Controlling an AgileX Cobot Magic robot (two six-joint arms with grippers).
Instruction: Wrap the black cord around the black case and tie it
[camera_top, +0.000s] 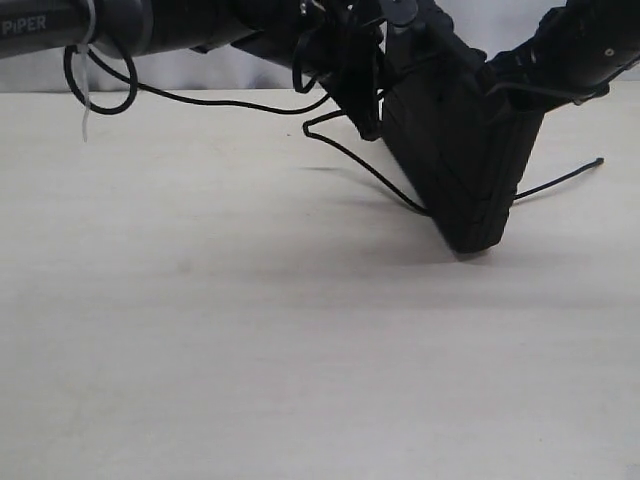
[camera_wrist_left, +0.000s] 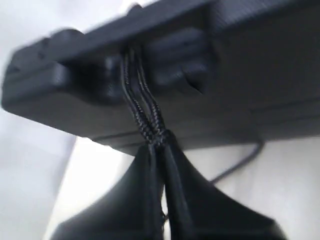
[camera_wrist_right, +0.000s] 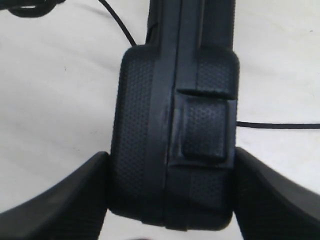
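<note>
The black case (camera_top: 460, 160) is held up off the table, tilted, with one corner pointing down. My right gripper (camera_wrist_right: 170, 200) is shut on the case (camera_wrist_right: 175, 130), one finger on each flat side. My left gripper (camera_wrist_left: 160, 142) is shut on several strands of the black cord (camera_wrist_left: 145, 112), which run up over the edge of the case (camera_wrist_left: 200, 75) between its latches. In the exterior view the left gripper (camera_top: 365, 125) sits just left of the case. The cord (camera_top: 370, 170) loops down to the table, and a loose end (camera_top: 565, 180) sticks out to the right.
The pale table (camera_top: 250, 350) stretches out below and in front of the case. The left arm (camera_top: 100, 25) crosses the top left, carrying a smooth black cable (camera_top: 100, 85) with a white zip tie.
</note>
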